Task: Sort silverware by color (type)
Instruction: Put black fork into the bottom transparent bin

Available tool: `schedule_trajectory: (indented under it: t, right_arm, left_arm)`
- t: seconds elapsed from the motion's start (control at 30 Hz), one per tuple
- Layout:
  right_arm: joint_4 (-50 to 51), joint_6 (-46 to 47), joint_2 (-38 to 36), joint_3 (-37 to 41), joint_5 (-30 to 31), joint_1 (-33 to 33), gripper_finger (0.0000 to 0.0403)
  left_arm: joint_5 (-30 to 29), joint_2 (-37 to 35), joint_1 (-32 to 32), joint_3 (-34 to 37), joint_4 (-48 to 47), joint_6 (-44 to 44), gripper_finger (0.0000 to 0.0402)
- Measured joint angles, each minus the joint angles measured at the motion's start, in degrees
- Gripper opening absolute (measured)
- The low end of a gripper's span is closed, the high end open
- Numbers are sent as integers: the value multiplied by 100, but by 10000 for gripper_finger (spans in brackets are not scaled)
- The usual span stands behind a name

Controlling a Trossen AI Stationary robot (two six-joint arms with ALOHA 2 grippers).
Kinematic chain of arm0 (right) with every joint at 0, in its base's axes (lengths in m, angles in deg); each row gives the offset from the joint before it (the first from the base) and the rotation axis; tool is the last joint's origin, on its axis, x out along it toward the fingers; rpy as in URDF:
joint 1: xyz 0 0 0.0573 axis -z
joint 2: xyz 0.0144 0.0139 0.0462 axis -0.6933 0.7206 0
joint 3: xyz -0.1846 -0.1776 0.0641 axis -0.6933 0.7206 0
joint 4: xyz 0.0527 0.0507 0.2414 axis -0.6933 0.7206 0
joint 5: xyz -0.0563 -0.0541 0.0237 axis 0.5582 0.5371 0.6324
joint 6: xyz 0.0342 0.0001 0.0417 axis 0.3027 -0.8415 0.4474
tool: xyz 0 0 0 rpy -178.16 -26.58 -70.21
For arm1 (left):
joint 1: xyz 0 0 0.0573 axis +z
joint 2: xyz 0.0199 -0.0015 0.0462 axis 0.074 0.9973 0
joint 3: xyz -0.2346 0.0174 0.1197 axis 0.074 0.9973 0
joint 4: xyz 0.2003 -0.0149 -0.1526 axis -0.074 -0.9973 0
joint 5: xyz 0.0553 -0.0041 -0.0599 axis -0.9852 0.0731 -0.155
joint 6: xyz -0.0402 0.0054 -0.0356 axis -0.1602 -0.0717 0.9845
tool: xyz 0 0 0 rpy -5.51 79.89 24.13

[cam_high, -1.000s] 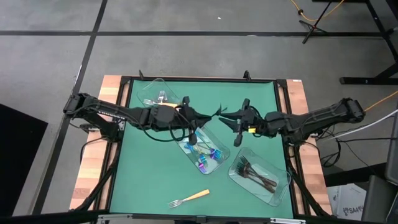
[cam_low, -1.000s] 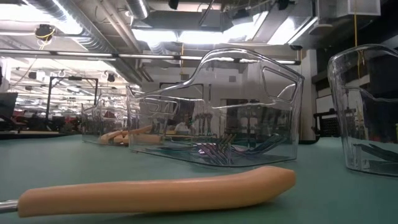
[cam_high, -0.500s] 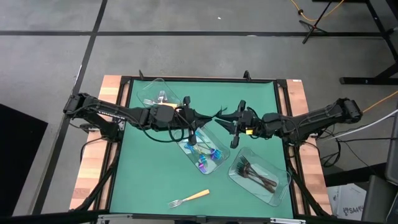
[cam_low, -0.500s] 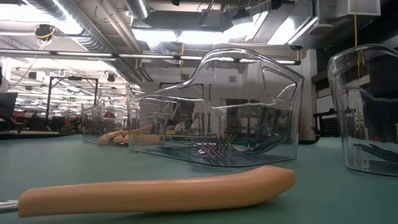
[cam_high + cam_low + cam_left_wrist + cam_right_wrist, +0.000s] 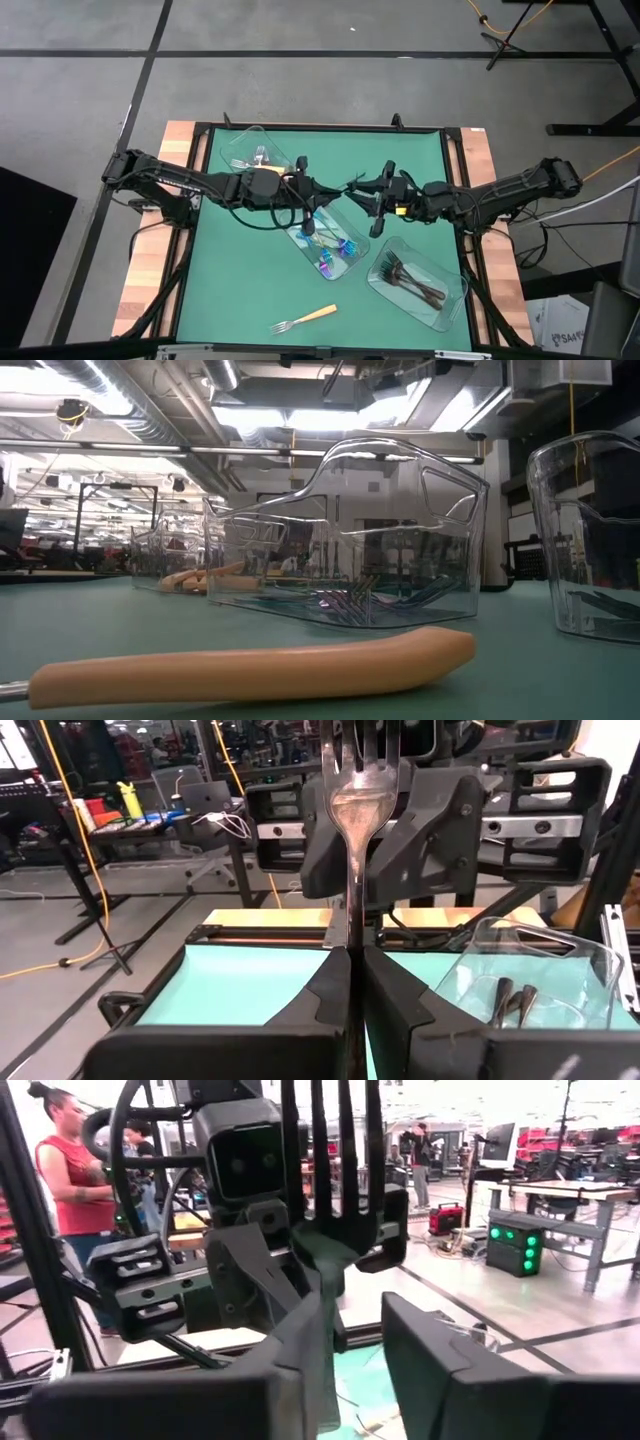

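Two grippers at frame centre | my left gripper [image 5: 318,190] jaws clamp dark fork [image 5: 352,815] | my right gripper [image 5: 362,189] jaws parted around it | orange-handled fork [image 5: 304,318] lower centre on table [image 5: 240,280]

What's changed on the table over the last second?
The right gripper slid left toward the left gripper and its jaws opened wider beside the dark fork, which the left gripper keeps clamped. The clear trays and the orange-handled fork stayed put.
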Motion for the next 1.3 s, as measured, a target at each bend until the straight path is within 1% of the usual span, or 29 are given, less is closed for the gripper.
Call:
schedule_trajectory:
  t: [0.2, 0.37, 0.57, 0.73, 0.8, 0.97, 1.1, 1.2, 1.3]
  right_arm:
    - [-31, -11, -1, 0, -56, 0, 150]
    - [-184, -16, 108, 0, -58, 0, 167]
    - [-575, -309, 240, 0, -58, 0, 163]
    - [-705, -356, 246, 0, -144, 21, 162]
    - [-700, -354, 246, 0, -353, 86, 162]
    - [-737, -312, 302, 1, -1167, 313, 161]
    - [-774, -284, 374, 2, -1254, 389, 160]
    - [-796, -300, 406, 2, -1256, 389, 149]
    - [-777, -310, 419, 2, -1256, 382, 123]
  left_arm:
    - [51, 0, -1, 0, 0, 0, 11]
    - [57, 0, -1, 0, 0, 0, 11]
    - [57, 0, -1, 0, 0, 0, 11]
    - [58, 0, -1, 0, 0, 2, 11]
    - [57, 0, -1, 0, -1, 2, 11]
    - [57, 0, 2, 0, -1, 2, 11]
    - [57, 0, 2, 0, -4, 3, 11]
    - [36, 0, 2, 0, -7, 2, 11]
    - [15, 0, 4, 0, -9, 2, 11]
